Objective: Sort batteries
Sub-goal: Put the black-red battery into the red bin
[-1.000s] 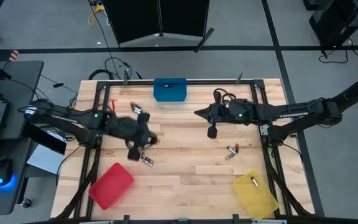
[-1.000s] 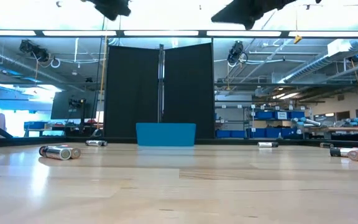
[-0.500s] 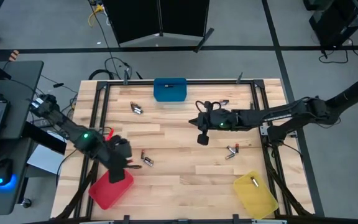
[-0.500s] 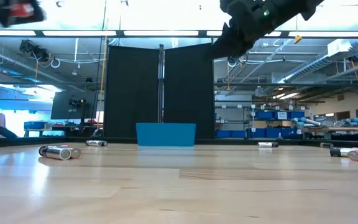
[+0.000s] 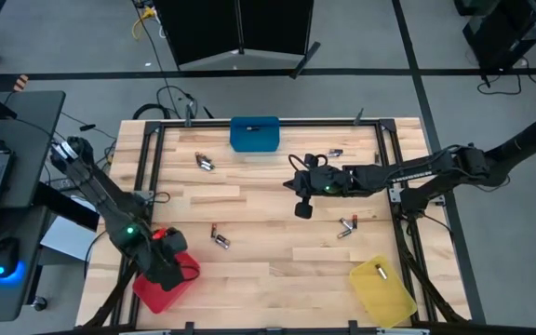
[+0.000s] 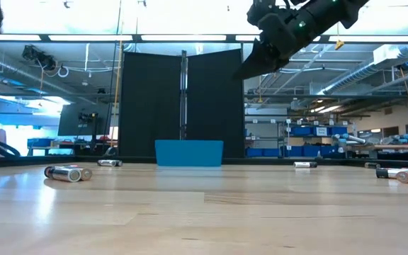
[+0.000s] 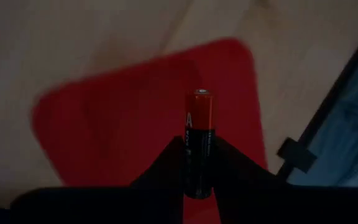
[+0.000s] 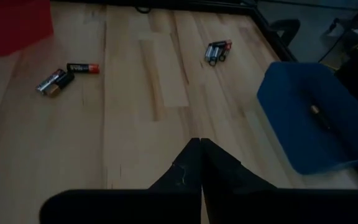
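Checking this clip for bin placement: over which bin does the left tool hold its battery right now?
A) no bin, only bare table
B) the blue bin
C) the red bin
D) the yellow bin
C: the left wrist view shows the battery upright in the left tool with the red bin right behind it, and the high view puts that tool over the red bin.

3 bins [image 5: 255,134] (red, blue, yellow); 2 grippers [image 5: 303,208].
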Robot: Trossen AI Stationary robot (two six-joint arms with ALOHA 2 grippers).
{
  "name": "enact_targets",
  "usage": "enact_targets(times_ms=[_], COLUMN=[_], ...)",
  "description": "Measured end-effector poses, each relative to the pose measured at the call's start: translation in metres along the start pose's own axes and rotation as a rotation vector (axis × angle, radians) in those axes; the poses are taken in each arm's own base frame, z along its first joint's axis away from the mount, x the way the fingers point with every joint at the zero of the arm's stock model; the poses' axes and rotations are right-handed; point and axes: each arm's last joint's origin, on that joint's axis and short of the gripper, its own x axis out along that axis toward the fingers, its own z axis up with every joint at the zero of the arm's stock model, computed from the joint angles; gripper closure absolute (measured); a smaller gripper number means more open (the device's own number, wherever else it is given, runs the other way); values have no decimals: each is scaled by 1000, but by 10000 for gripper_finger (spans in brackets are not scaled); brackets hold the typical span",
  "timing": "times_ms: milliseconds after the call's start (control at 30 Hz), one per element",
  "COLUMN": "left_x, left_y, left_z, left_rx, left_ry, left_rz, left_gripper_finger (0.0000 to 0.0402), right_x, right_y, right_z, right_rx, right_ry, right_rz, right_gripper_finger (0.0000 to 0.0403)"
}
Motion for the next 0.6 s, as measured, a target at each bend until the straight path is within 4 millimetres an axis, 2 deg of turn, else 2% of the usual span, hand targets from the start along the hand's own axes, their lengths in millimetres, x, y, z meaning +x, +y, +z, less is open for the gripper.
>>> enact_targets(times_ms=[133, 267, 600], left_x=[13, 20, 26], left_y=[13, 20, 22], left_z=[-11, -15, -15], left_rx=[-116, -163, -160], left_ry=[13, 15, 5], left_rz=[44, 58, 112], left_gripper_finger=[346, 346, 346], right_x=[-3, -18, -95], right_y=[-2, -6, -27], right_z=[-2, -3, 11], right_rx=[8, 21, 90], right_ry=[28, 71, -22], right_rz=[-1, -13, -27], right_gripper_finger=[394, 393, 393])
